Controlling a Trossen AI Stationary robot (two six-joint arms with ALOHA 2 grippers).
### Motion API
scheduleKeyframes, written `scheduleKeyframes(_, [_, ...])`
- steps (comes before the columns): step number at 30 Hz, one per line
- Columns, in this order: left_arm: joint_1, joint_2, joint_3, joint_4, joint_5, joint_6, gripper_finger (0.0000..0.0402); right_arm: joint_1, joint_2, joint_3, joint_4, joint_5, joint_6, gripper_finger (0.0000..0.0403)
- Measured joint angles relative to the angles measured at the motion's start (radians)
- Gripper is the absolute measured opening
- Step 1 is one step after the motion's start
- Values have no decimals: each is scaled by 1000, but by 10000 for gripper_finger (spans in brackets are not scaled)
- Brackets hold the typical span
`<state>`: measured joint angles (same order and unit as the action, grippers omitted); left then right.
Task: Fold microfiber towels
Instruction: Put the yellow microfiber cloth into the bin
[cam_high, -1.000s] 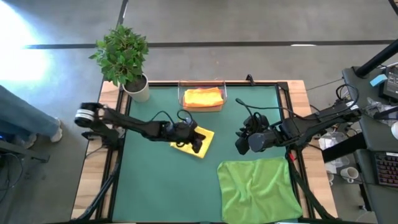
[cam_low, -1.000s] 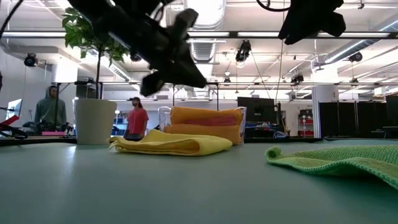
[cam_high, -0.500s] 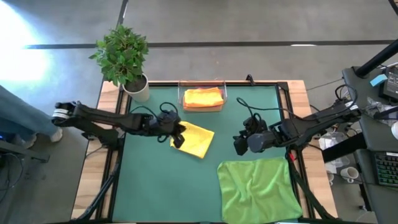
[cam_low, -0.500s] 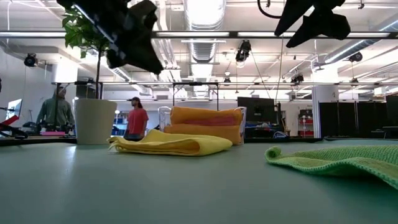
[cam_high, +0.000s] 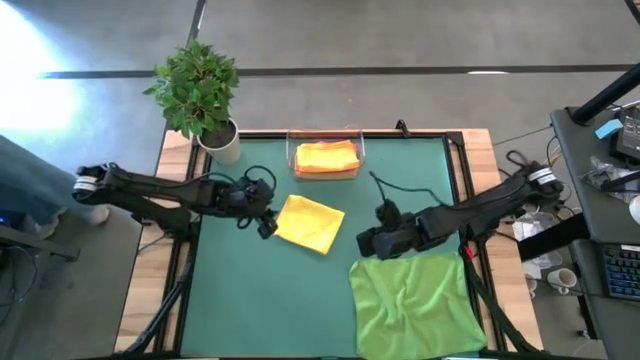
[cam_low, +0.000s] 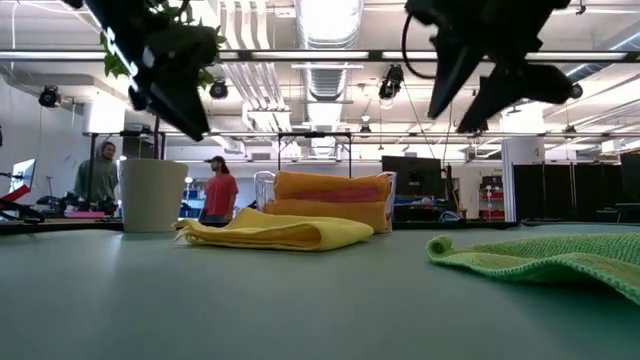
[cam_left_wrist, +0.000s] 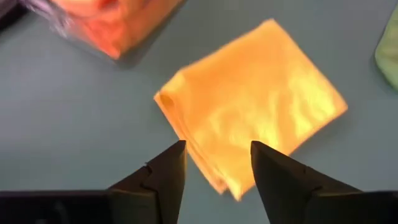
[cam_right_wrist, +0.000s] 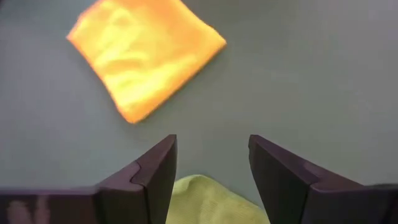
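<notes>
Green towel (cam_high: 418, 305) lies spread at the mat's five o'clock; the folded yellow towel (cam_high: 310, 222) sits mid-mat, orange ones (cam_high: 327, 157), apparently stacked, at twelve. Right gripper (cam_high: 368, 243) and left gripper (cam_high: 266, 226) hang spread, empty.

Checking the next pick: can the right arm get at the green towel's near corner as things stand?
Probably yes. The right gripper hangs open just above the green towel at its corner nearest the yellow towel, with nothing between them.
</notes>
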<state>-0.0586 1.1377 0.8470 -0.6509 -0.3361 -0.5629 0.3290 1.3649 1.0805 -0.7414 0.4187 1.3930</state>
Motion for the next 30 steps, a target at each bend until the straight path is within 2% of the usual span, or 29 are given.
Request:
scheduleKeyframes(7, [0, -28, -158, 72, 85, -63, 166, 0, 116, 0, 33, -68, 110, 189])
scheduleKeyframes(13, [0, -56, -299, 306, 173, -87, 166, -4, 156, -5, 38, -120, 113, 187])
scheduleKeyframes(17, [15, -58, -356, 400, 220, -87, 166, -25, 148, -40, 7, -158, 100, 181])
scheduleKeyframes(25, [121, -58, -376, 409, 249, -77, 166, -118, 17, -211, 28, -212, 61, 176])
scheduleKeyframes(30, [259, -58, -377, 435, 401, -19, 166, -173, -118, -360, 240, -218, 24, 176])
